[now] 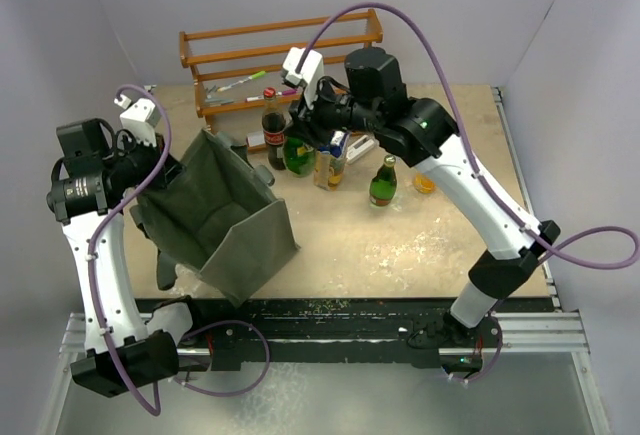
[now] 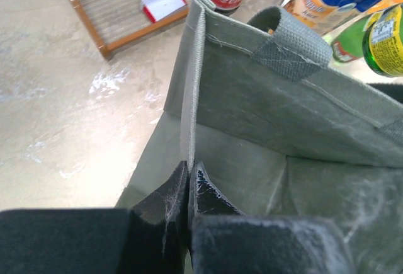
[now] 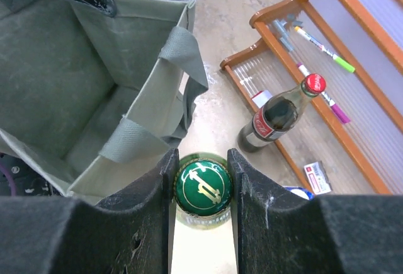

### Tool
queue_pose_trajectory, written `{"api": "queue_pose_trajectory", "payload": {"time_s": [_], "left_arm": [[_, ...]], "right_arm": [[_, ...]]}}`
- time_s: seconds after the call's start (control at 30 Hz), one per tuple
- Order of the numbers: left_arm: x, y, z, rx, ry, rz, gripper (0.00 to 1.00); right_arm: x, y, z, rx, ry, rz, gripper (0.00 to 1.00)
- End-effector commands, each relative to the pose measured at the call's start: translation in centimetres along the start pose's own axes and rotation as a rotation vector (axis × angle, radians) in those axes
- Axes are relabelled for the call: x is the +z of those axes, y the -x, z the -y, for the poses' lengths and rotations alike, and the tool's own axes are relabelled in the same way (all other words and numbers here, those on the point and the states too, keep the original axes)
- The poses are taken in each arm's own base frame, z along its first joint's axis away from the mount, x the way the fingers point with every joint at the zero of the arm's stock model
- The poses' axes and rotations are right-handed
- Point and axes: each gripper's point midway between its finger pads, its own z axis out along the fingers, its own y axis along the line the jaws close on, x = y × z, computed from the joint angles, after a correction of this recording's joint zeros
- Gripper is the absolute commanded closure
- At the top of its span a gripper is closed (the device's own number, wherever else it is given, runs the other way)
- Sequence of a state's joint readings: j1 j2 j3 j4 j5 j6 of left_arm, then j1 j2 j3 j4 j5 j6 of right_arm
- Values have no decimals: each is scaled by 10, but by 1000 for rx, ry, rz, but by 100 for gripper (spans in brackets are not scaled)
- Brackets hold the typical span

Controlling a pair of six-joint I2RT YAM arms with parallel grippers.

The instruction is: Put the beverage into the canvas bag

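Observation:
The beverage is a green glass bottle (image 1: 298, 158) with a green and gold cap (image 3: 203, 186), held up off the table just right of the canvas bag. My right gripper (image 3: 201, 155) is shut on its cap, one finger on each side. The canvas bag (image 1: 215, 210) is a grey-green tote standing with its mouth open and one loop handle (image 3: 182, 66) hanging toward the bottle. My left gripper (image 2: 189, 168) is shut on the bag's rim at a corner seam (image 2: 196, 85), on the side away from the bottle.
A cola bottle (image 1: 272, 127) stands behind the held bottle, in front of a wooden rack (image 1: 280, 55) holding markers. A juice carton (image 1: 333, 160), a second green bottle (image 1: 383, 183) and a small orange thing (image 1: 425, 183) stand to the right.

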State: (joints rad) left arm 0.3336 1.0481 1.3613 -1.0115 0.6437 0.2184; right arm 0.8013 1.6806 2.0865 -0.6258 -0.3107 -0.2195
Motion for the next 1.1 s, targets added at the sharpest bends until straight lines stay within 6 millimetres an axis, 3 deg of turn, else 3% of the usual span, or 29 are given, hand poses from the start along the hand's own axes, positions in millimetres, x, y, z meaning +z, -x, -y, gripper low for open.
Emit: {"api": "queue_pose_trajectory", "payload": {"time_s": [0.0, 0.2, 0.3, 0.5, 0.6, 0.87, 1.07], "left_arm": [[-3, 42, 20, 19, -122, 134, 100], [26, 39, 36, 5, -175, 40, 100], [37, 40, 52, 12, -221, 25, 100], [46, 47, 58, -11, -275, 21, 100], [55, 49, 63, -11, -292, 15, 100], [73, 47, 81, 23, -377, -26, 100], [76, 44, 84, 55, -395, -34, 86]], "right_arm": [[-57, 75, 9, -125, -95, 200, 100], [-85, 100, 9, -142, -122, 241, 100], [-90, 107, 6, -146, -105, 259, 100], [-95, 122, -6, -139, -46, 309, 100], [-91, 130, -6, -114, -40, 334, 100], [-81, 151, -27, -142, 64, 398, 100], [-65, 160, -56, -185, 120, 418, 100]]}}
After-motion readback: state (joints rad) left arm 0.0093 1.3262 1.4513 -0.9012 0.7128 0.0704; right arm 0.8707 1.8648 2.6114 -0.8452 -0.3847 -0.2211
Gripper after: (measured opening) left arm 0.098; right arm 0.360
